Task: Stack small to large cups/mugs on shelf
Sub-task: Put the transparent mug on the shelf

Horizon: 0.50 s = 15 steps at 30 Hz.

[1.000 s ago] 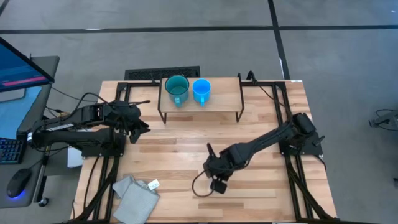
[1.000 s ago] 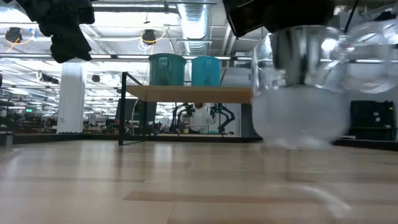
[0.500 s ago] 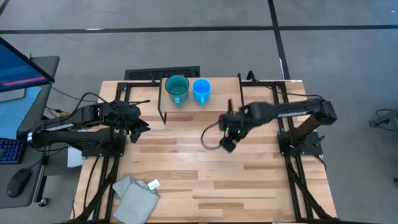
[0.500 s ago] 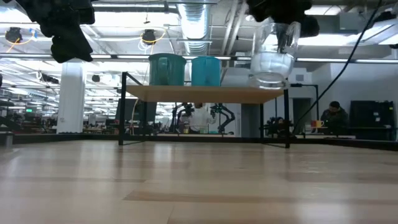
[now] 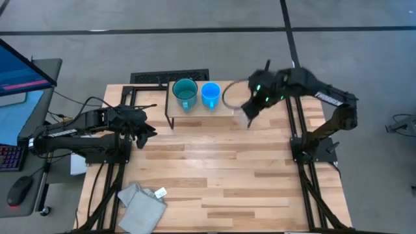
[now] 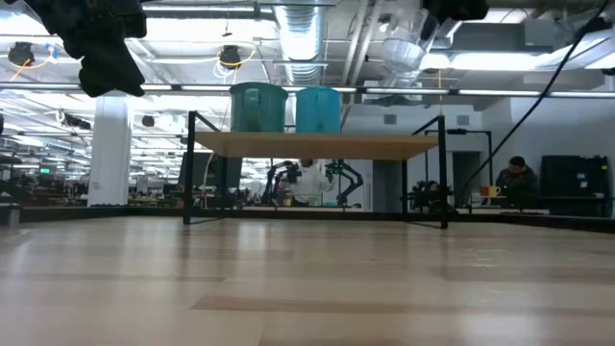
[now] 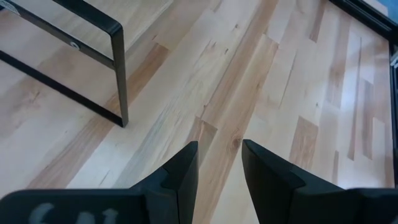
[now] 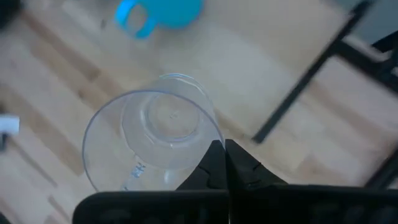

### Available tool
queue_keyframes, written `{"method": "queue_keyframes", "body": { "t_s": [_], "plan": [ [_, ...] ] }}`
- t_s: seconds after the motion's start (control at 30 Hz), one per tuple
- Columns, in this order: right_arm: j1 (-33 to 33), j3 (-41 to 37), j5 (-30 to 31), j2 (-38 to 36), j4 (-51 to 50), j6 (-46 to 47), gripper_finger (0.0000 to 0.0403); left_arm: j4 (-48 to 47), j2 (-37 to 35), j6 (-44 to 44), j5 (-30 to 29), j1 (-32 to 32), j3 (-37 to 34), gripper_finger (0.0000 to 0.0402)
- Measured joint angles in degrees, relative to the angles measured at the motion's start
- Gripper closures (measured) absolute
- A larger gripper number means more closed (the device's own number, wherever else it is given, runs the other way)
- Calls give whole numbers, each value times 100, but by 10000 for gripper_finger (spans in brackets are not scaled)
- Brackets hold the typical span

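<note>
**Clear cup carried up to the shelf's free end**

Right pincer (image 5: 250,104) is now at upper centre-right of the high view, over the right end of the shelf (image 5: 240,112). A second ago it was low over the middle of the table (image 5: 214,175); half a second ago, midway up the frame. Its fingers are closed on the rim of the clear cup (image 8: 152,146), pinching the wall. In the low view the cup (image 6: 404,48) hangs well above the shelf plank, apparently tilted, not touching it.

Teal mug (image 5: 185,93) and blue mug (image 5: 210,93) stand side by side on the left half of the shelf, unchanged across the views. The cup is just right of the blue mug, so the size order looks set.

Judgement: transport is nearly done; what remains is levelling, lowering onto bare plank and release.

Left pincer (image 7: 214,165) waits at the left of the table, fingers apart, holding nothing. Grey cloth (image 5: 142,203) lies at lower left.
</note>
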Motion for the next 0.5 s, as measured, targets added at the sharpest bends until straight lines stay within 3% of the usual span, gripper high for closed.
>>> {"method": "queue_keyframes", "body": {
  "t_s": [0.17, 0.5],
  "plan": [
    [-672, 575, 56, -9, -388, -349, 403, 0, 2, -41, 2, 0, 0, 288],
    [-1276, 664, -11, 357, -322, -895, 403, 0, 2, -55, -3, 1, 0, 288]
  ]
}}
